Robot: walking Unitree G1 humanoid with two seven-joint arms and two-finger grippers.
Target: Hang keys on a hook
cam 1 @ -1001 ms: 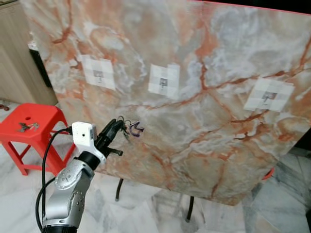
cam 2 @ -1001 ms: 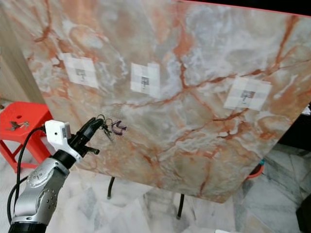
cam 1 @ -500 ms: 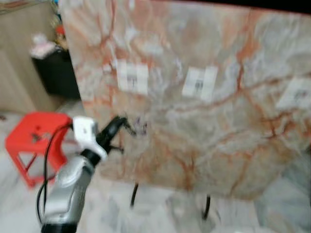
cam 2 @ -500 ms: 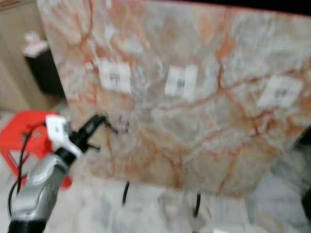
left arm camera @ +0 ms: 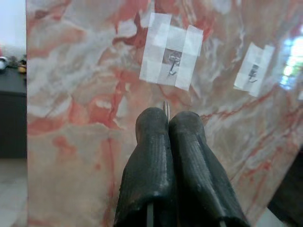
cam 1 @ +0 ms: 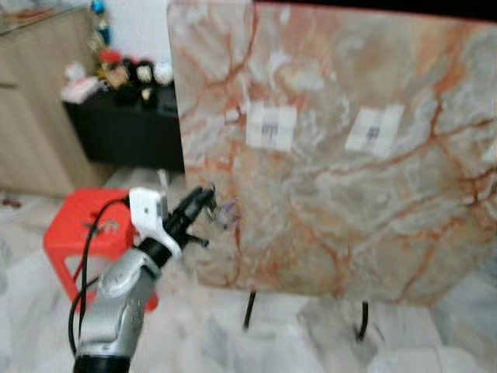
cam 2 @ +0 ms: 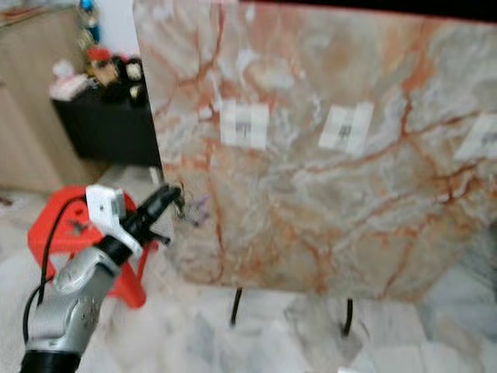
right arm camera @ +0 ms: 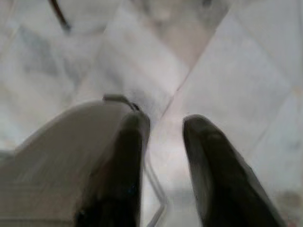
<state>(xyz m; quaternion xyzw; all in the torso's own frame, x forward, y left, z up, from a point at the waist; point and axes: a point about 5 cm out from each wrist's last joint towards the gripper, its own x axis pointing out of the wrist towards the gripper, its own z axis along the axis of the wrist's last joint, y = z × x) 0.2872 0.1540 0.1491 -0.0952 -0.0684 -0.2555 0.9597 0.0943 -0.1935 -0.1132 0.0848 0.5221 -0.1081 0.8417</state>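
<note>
Left gripper (cam 1: 203,199) was raised before the marble board (cam 1: 373,202), fingers (left arm camera: 156,142) pressed together on the keys (cam 1: 225,211), which dangled just below the nearest hook (left arm camera: 173,63). Right gripper (right arm camera: 163,127) hung idle over the floor, fingers apart, holding nothing. Risk: views were blurred, so the ring could miss the small hook, hit the board, and the keys might slip and drop.

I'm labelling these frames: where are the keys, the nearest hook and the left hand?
keys (cam 1: 224,211): left eye view, on the dangling bunch.
nearest hook (left arm camera: 173,64): left wrist view, on the metal hook's stem.
left hand (left arm camera: 167,119): left wrist view, between its fingertips.
</note>
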